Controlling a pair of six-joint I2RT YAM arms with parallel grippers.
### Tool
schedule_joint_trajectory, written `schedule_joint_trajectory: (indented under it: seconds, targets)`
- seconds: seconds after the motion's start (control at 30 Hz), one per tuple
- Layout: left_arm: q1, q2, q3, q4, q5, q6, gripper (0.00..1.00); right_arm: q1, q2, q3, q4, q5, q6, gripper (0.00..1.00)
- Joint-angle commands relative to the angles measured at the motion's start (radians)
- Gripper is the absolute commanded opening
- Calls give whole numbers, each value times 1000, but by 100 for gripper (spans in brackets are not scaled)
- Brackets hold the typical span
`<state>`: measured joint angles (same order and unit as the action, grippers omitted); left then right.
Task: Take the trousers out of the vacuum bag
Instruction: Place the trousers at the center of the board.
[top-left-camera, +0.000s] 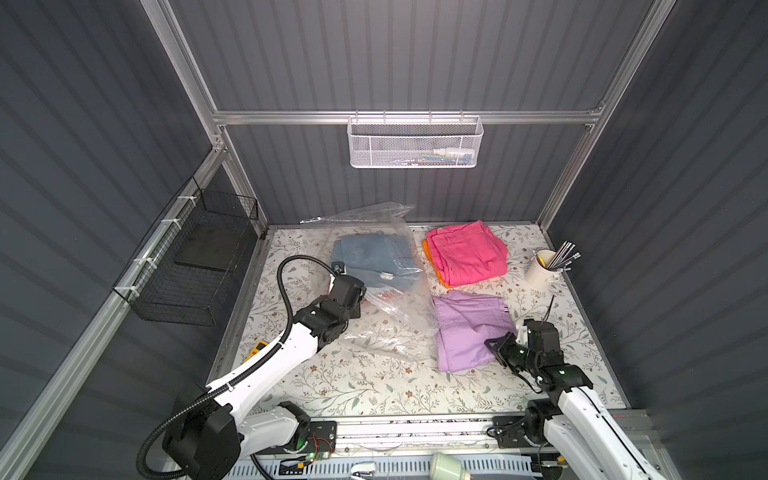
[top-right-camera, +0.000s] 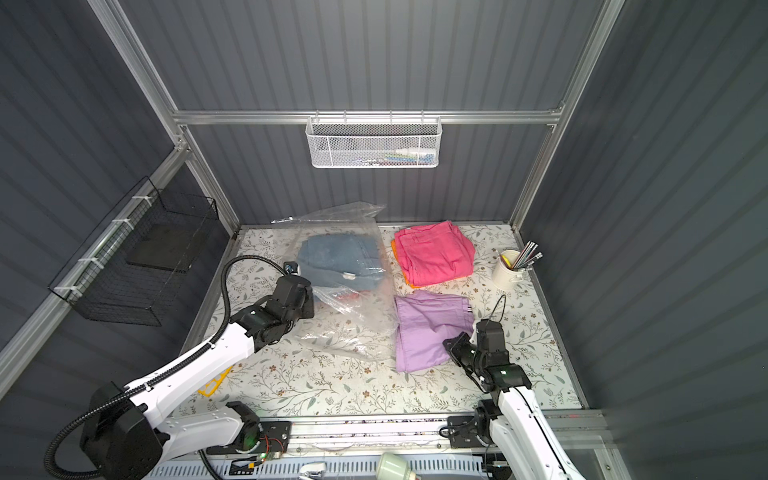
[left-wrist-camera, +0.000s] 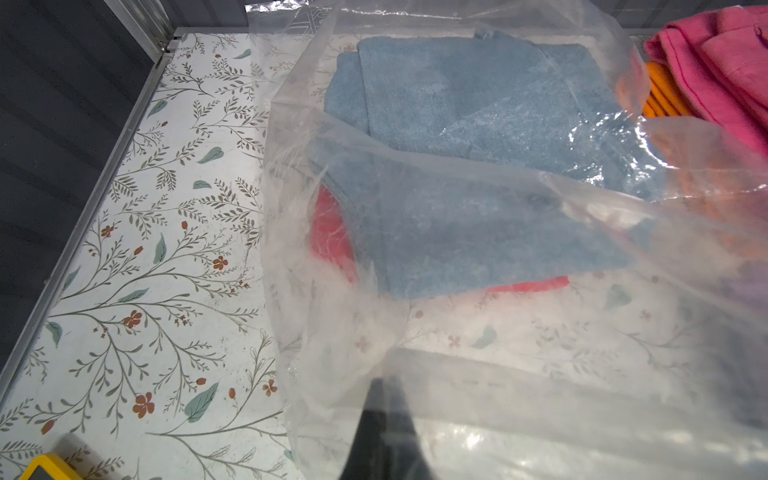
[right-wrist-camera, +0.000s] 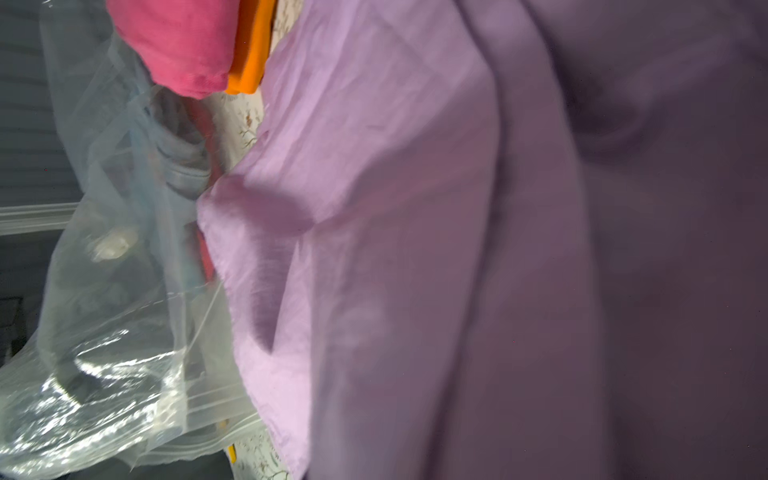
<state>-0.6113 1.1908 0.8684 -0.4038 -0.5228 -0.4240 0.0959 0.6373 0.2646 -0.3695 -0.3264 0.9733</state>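
The coming move turns on what is left in the vacuum bag (top-left-camera: 390, 328). In a top view the bag runs lengthwise from the upper middle of the frame down toward the lower middle. Its loose, empty end lies lowest and the cloth sits in its upper half.

The light blue trousers (top-left-camera: 374, 257) lie folded flat inside it, with the red trousers (left-wrist-camera: 330, 232) under them, showing only as a strip at the blue fold's edges. From the left pincer (top-left-camera: 361, 301) this pair lies just up and to the right in the frame, close by. From the right pincer (top-left-camera: 494, 347) the pair is well apart, up and to the left, with the bag's side between them. So the left arm is the nearer one.

The left pincer is closed at the bag's left edge. In its wrist view the film drapes over its dark finger, so it seems to pinch the plastic. The right pincer is closed too, at the right edge of the lilac trousers (top-left-camera: 465, 328). I cannot tell whether it nips the cloth, since its wrist view shows mostly lilac fabric up close.

There are five trousers, two in the bag and three out on the counter (top-left-camera: 353, 390). The hot pink trousers (top-left-camera: 467, 253) lie on the orange trousers (top-left-camera: 428, 255) at the upper right, and the lilac pair lies alone below them. There is one bag with one white valve (top-left-camera: 386, 274), and there are two pincers. One white cup of pencils (top-left-camera: 540, 270) stands at the far right.
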Motion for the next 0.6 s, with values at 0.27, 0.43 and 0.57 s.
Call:
schedule_joint_trajectory:
  seconds: [0.27,0.43,0.57]
  targets:
    - [12,-45,47,-26,2,0,0,-2,78,10,-53,264,-5,0]
    - [12,-39,61,-30,7,2,0,-2,227,42,84,239,-8,0]
    - [12,-43,62,-30,15,0,0,-2,267,88,86,270,-47,12]
